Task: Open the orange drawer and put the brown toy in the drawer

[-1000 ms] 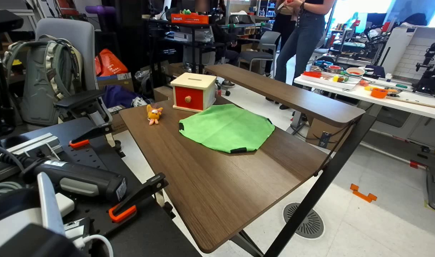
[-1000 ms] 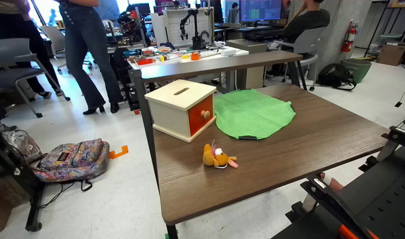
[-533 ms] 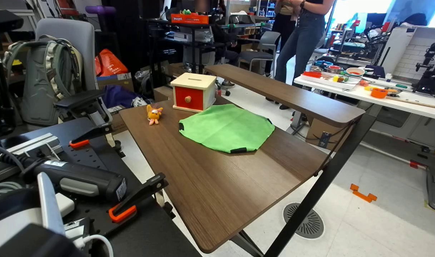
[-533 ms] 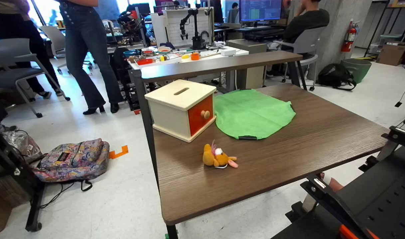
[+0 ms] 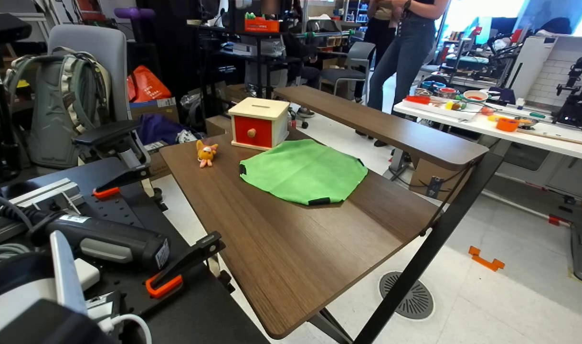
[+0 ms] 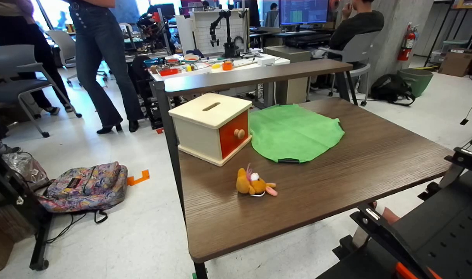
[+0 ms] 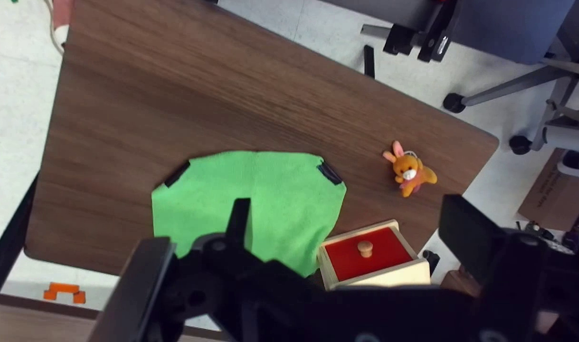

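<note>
The gripper [image 7: 344, 211] hangs over the table [image 7: 151, 109], its fingers [image 7: 465, 223] standing wide apart — a broad gap runs between the tips. Seen through that gap in the wrist view, nearer the finger at picture right, is the drawer [image 7: 391, 249], its red front closed and its wooden knob [image 7: 365, 248] in plain sight; the gripper's dark body hides part of it.

The toy [image 7: 408, 168] lies on the table farther out, ahead of the tips on the side of that same finger, near the drawer but apart from it. Its pink ears point away from the gripper. In both exterior views it rests near the drawer's front corner.

The cloth [image 7: 284, 204] spreads flat below the opposite finger, which covers part of it; its edge comes up just beside the drawer — whether they touch, I cannot tell. A clamp [image 7: 434, 40] and a caster [image 7: 453, 102] show beyond the table's edge, well ahead of the tips. Out past the finger at picture left, an orange bracket [image 7: 64, 288] lies on the floor [image 7: 14, 114].
</note>
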Controlling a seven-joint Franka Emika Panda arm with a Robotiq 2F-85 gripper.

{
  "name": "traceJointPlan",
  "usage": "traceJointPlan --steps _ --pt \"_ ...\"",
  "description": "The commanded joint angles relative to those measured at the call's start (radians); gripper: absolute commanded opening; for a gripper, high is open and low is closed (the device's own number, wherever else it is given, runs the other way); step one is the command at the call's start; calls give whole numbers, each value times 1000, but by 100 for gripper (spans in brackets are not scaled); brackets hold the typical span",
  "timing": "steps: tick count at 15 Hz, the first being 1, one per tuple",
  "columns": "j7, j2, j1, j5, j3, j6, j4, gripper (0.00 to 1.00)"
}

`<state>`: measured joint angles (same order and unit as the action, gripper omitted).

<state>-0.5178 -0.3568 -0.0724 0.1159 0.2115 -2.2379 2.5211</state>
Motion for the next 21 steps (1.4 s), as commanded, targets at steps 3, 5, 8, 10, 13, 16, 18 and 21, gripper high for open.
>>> traceJointPlan --steps 3,5,8,10,13,16,18,21 --pt "50 292 -27 -12 -116 -262 -108 100" --pt "66 401 -21 -34 -157 -347 -151 100" --pt "89 564 -10 -72 -211 -441 -232 100" --pt "115 652 -8 -114 -234 -468 -289 100" --pt "143 757 -9 -165 -264 -473 -370 100" --pt "150 833 -16 -205 -290 -483 -425 100" --pt "145 876 -17 -216 -310 -488 -455 100" --pt "139 928 -17 -225 -335 -504 -497 100"
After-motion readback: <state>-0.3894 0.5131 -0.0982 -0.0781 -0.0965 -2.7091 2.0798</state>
